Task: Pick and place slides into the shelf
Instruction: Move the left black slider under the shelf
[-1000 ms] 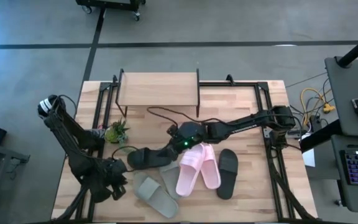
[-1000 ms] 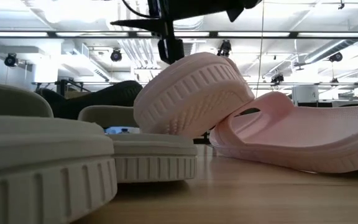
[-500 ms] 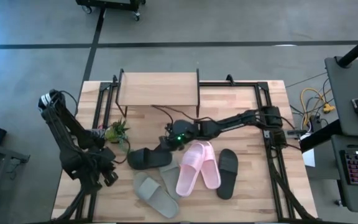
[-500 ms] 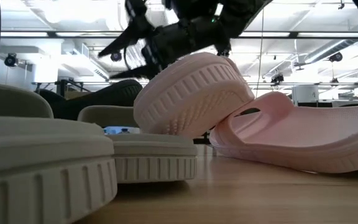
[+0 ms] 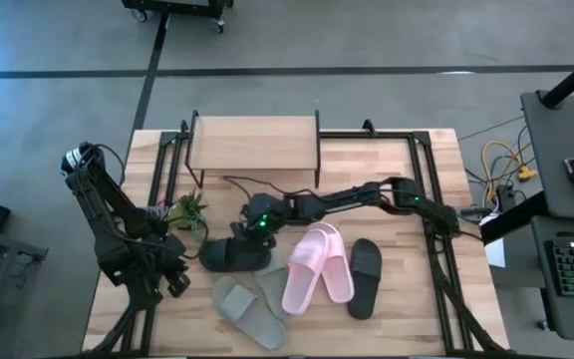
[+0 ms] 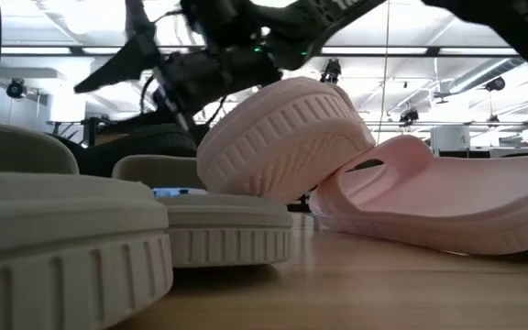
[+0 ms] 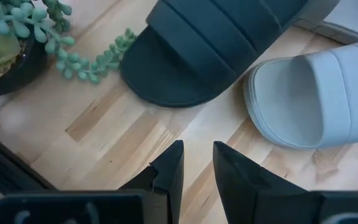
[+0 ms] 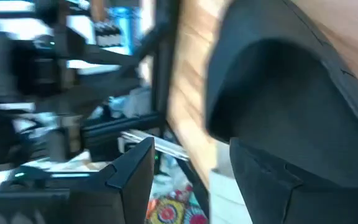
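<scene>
Surface: wooden tabletop (image 5: 397, 189), grey floor all round.
Right gripper (image 5: 243, 232): reaches in low over the table, fingers spread apart, close to the black slide; grip not confirmed.
Nearest items: grey-green slides (image 5: 250, 309) just past that black slide; pink slides (image 5: 317, 264) beside the arm's wrist; second black slide (image 5: 365, 276) beyond the pink pair.
Shelf (image 5: 254, 145): behind the gripper at the table's far edge, top bare.
Plant (image 5: 185, 210): near the gripper.
Left gripper (image 7: 197, 167): fingers slightly apart, holding nothing, near the table's left edge.
</scene>
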